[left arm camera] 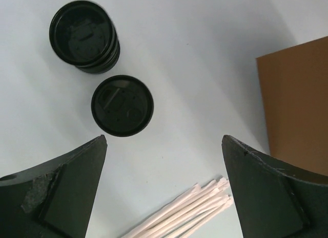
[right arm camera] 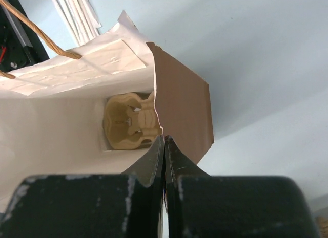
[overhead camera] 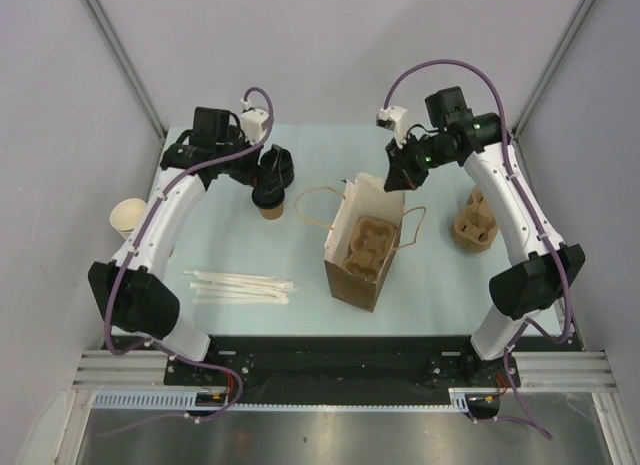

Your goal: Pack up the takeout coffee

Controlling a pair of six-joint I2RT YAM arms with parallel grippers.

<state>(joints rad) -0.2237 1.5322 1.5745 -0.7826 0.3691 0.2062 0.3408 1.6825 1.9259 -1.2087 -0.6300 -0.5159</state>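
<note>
Left wrist view: looking down between the wide-open fingers of the left gripper (left arm camera: 164,142) onto the takeout coffee (left arm camera: 122,105), black lid on. Standing on the table (left arm camera: 205,53) just beside a stack of loose black lids (left arm camera: 84,36). Nothing grasped there, no contact. Wrapped straws (left arm camera: 189,212) nearby. Over on the right wrist view: right gripper (right arm camera: 164,146) clenched on the rim of the upright brown paper bag (right arm camera: 182,107), with a molded cup carrier (right arm camera: 128,123) down inside. Coffee outside the bag, off to its left.
</note>
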